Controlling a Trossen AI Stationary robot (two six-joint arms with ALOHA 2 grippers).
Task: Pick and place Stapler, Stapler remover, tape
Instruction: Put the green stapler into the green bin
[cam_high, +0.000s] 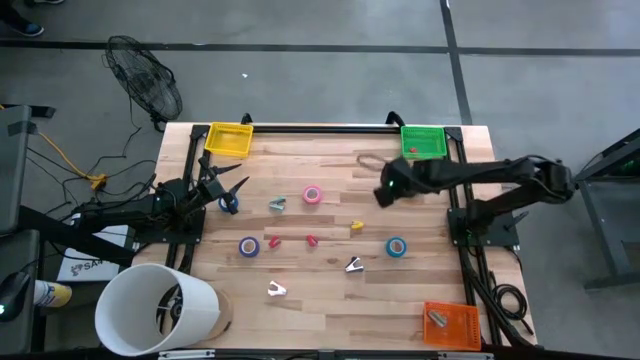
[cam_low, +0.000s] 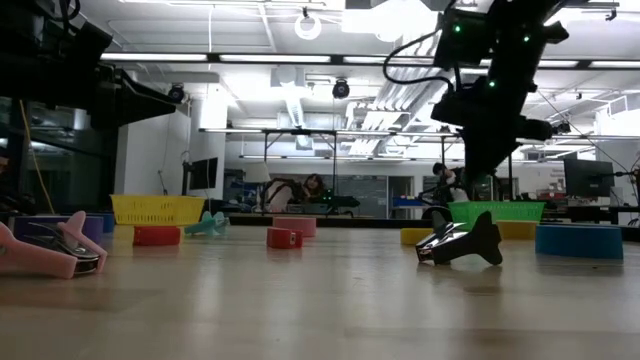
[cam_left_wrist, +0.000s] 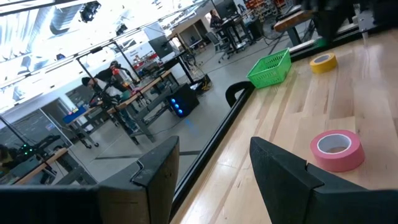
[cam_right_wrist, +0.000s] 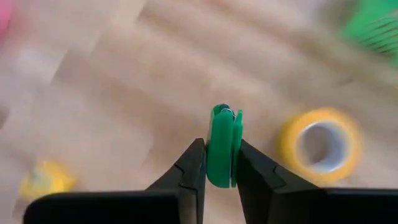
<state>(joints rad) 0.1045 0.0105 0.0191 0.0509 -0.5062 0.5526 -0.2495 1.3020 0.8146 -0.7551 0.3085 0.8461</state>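
the right end effector (cam_right_wrist: 217, 163) is clamped on a small green piece (cam_right_wrist: 221, 147), lifted near the green basket (cam_high: 422, 141). the left end effector (cam_left_wrist: 211, 180) waits open. tape rolls (cam_high: 312, 195) and small tools (cam_high: 353, 265) lie scattered on the tabletop (cam_high: 330, 310), so most sorting seems left.

Pale wood worktop (cam_high: 330, 290); yellow basket (cam_high: 229, 139), green basket (cam_high: 422, 141), orange basket (cam_high: 451, 325); pink tape (cam_high: 313, 195); blue tape (cam_high: 396, 247); green clip (cam_right_wrist: 222, 146).

The right gripper (cam_right_wrist: 219, 163) pinches a green stapler at centre frame. A yellow tape roll (cam_right_wrist: 320, 144) lies blurred at right on the wooden table (cam_right_wrist: 124, 93).
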